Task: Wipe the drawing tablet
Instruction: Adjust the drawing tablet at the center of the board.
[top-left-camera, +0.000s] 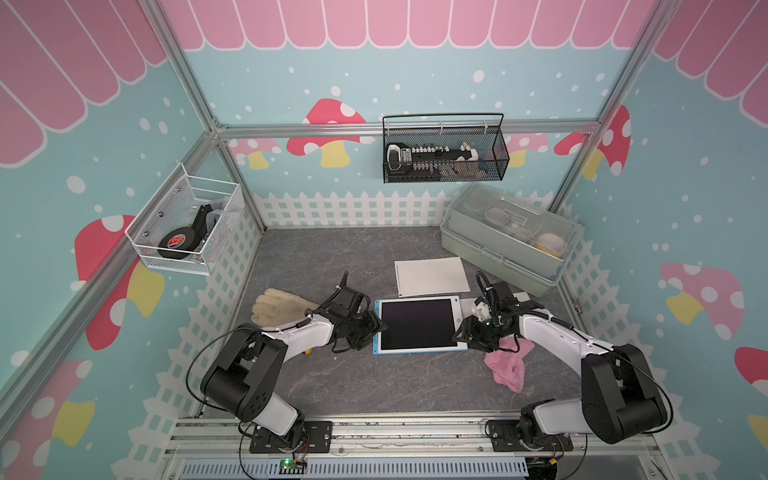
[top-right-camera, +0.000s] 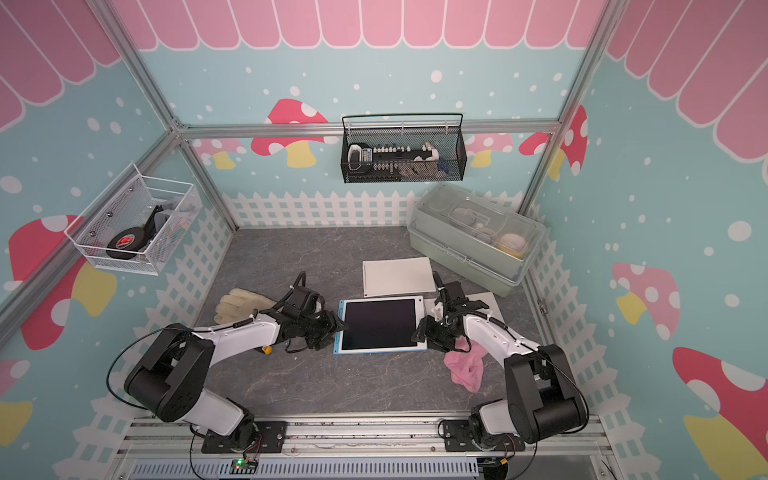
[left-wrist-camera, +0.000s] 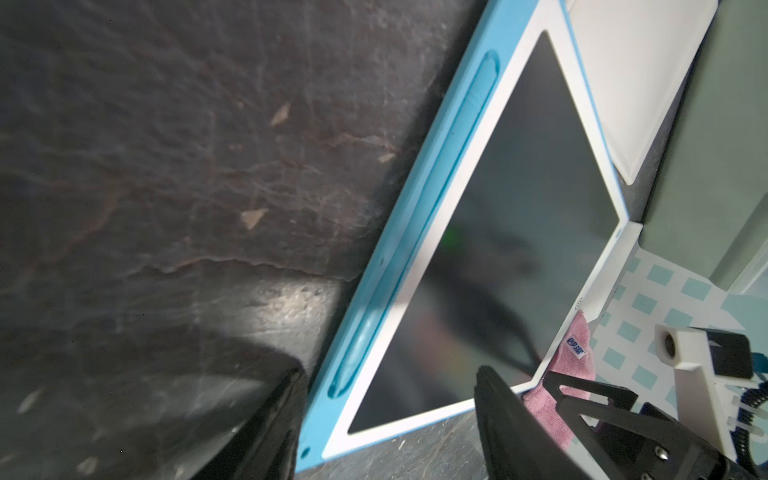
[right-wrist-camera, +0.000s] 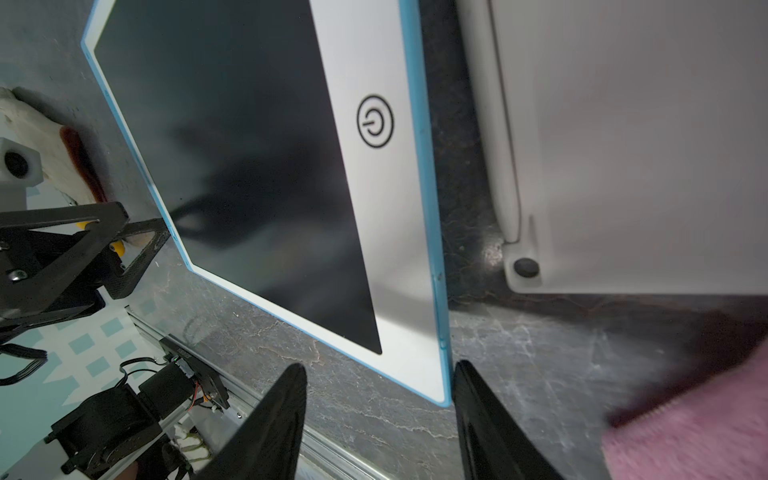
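The drawing tablet (top-left-camera: 417, 325) (top-right-camera: 380, 325) lies flat mid-table: blue frame, white bezel, dark blank screen. My left gripper (top-left-camera: 376, 330) (top-right-camera: 334, 328) is low at its left edge. In the left wrist view the gripper (left-wrist-camera: 386, 415) is open, its fingers either side of the tablet's left edge. My right gripper (top-left-camera: 462, 336) (top-right-camera: 422, 334) sits at the tablet's right near corner, also open (right-wrist-camera: 378, 415). That corner of the tablet (right-wrist-camera: 249, 166) lies just inside one finger. A crumpled pink cloth (top-left-camera: 509, 361) (top-right-camera: 467, 365) (left-wrist-camera: 577, 345) (right-wrist-camera: 698, 428) lies on the table beside and under the right wrist, held by neither gripper.
A white flat board (top-left-camera: 432, 276) (right-wrist-camera: 623, 145) lies just behind the tablet. A cream glove (top-left-camera: 278, 305) lies behind the left arm. A lidded storage box (top-left-camera: 507, 235) stands at the back right. A black mesh basket (top-left-camera: 444, 151) and a white one (top-left-camera: 183, 228) hang on the walls.
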